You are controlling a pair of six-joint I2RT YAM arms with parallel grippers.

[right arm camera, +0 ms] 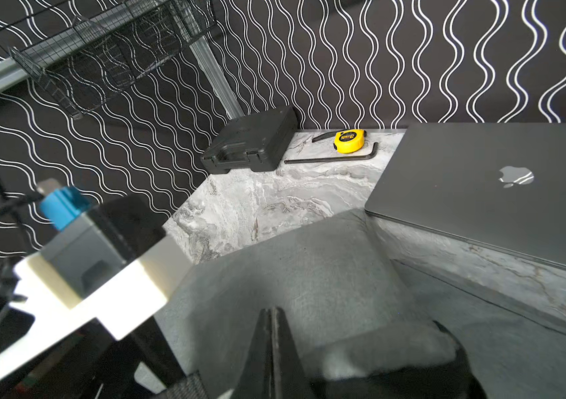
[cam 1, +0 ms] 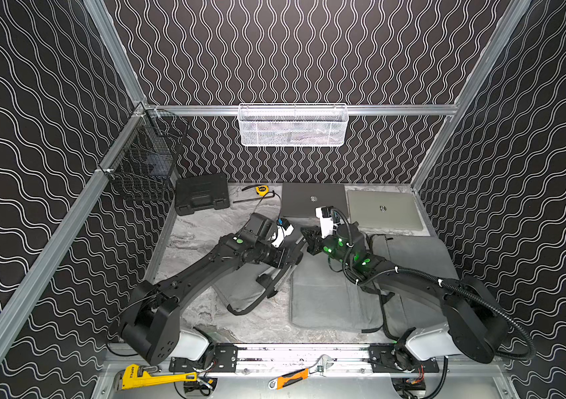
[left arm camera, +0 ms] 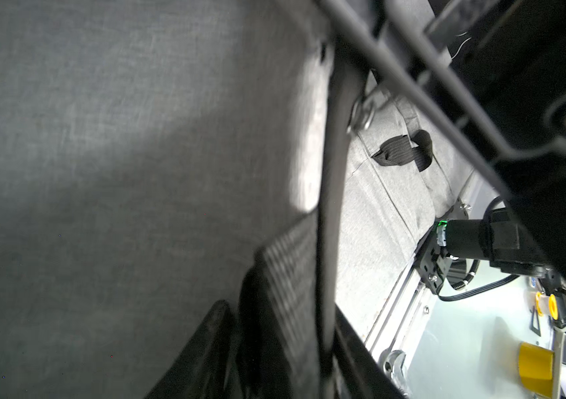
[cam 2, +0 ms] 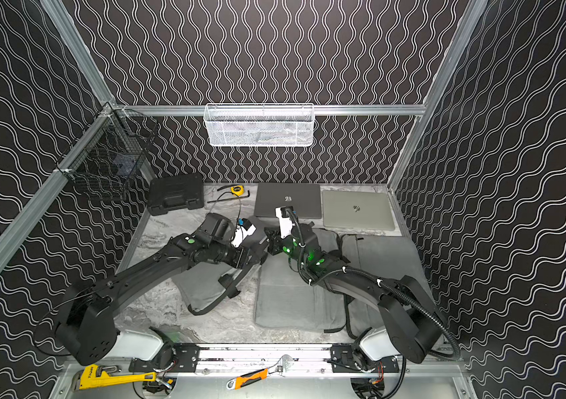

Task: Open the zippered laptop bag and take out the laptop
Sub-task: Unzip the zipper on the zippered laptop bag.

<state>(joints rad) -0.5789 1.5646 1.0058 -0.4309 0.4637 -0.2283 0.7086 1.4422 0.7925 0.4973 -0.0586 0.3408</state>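
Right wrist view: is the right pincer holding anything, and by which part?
Cannot be told. The right pincer is shut at a raised fold of the grey fabric laptop bag, and whether anything is pinched between its tips can't be made out.

Apple logo on dark laptop (right arm camera: 488,197)

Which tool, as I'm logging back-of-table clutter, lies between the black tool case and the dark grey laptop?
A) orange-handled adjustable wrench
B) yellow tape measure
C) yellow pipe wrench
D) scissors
B: the yellow tape measure sits by the back wall between the black tool case and the dark grey laptop, next to a hex key.
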